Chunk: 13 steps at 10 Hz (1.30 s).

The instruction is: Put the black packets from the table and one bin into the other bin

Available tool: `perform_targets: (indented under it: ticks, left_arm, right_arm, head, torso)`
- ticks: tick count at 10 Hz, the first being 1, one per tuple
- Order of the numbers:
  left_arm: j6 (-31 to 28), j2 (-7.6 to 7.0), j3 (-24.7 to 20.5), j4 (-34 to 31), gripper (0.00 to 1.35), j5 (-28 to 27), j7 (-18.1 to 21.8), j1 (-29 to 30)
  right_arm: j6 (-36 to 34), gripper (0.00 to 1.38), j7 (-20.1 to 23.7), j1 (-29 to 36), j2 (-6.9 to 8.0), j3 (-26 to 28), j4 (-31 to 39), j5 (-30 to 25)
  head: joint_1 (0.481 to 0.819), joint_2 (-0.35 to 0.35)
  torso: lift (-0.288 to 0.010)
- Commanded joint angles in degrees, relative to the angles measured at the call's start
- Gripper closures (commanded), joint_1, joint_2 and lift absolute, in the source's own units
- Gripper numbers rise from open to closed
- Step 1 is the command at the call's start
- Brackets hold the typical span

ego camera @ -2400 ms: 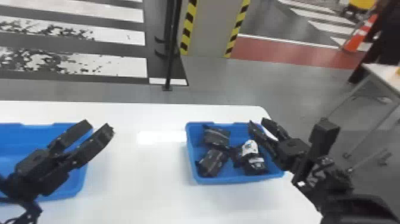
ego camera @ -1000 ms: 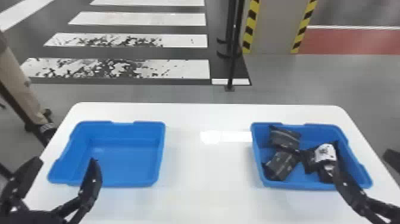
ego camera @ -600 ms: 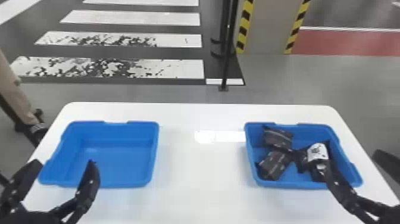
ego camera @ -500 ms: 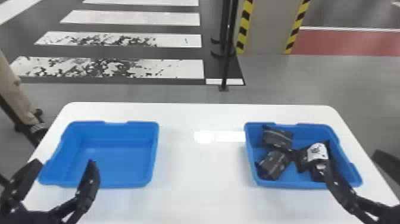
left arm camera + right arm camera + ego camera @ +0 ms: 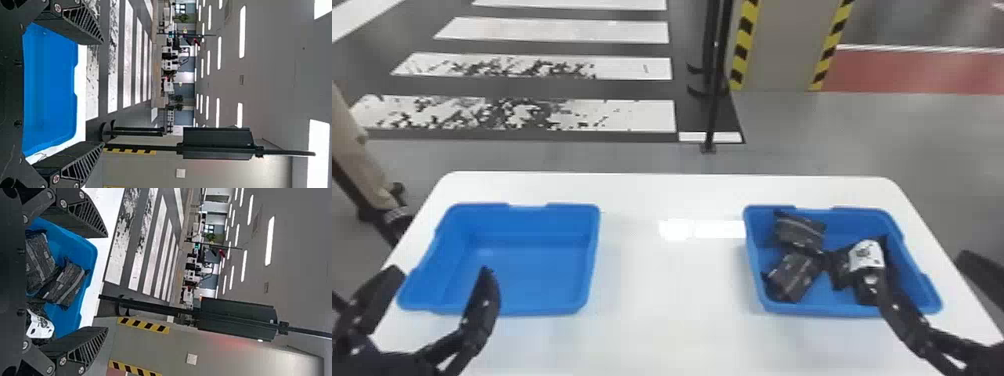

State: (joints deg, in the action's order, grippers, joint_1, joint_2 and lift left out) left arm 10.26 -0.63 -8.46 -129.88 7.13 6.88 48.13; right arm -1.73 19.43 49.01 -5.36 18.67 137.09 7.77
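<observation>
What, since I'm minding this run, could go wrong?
The crumpled black packets bunch together in the right blue rectangular plastic bin, so one grasp might catch two. One flat finger of the right black gripper overlaps that bin's near rim in the head view and might bump it if lowered.

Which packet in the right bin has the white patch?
The rightmost packet in the right bin. The other two, a far packet and a near packet to its left, show dark faces with thin pale stripes.

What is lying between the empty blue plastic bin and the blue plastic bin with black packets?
Only bare white tabletop, with a bright light reflection on it, seen in the head view.
</observation>
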Motion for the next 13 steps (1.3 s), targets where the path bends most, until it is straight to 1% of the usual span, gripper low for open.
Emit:
perform_targets:
  ticks: [1, 6, 10, 13]
  left_arm:
    - [0.01, -0.07, 0.0, 0.15, 0.12, -0.04, 0.07, -0.04]
    - [0.86, -0.07, -0.23, 0.72, 0.12, 0.19, 0.42, -0.32]
    - [1.42, -0.07, -0.45, 1.28, 0.12, 0.53, 0.77, -0.46]
    - [1.7, -0.07, -0.57, 1.84, 0.12, 0.64, 1.3, -0.88]
  right_arm:
    - [0.19, 0.19, -0.01, -0.07, 0.0, -0.05, -0.06, 0.0]
    - [1.45, 0.2, 0.08, -0.22, 0.0, -0.05, -0.34, 0.0]
    - [3.56, 0.2, 0.08, -0.64, 0.0, -0.39, -2.16, 2.51]
    - [3.56, 0.2, 0.08, -0.78, 0.0, -0.39, -2.31, 2.51]
  head:
    - [0.695, -0.031]
    - [0.695, -0.03]
    - [0.695, -0.027]
    - [0.695, -0.028]
  torso:
    - [-0.11]
    - [-0.11]
    - [-0.11]
    - [-0.11]
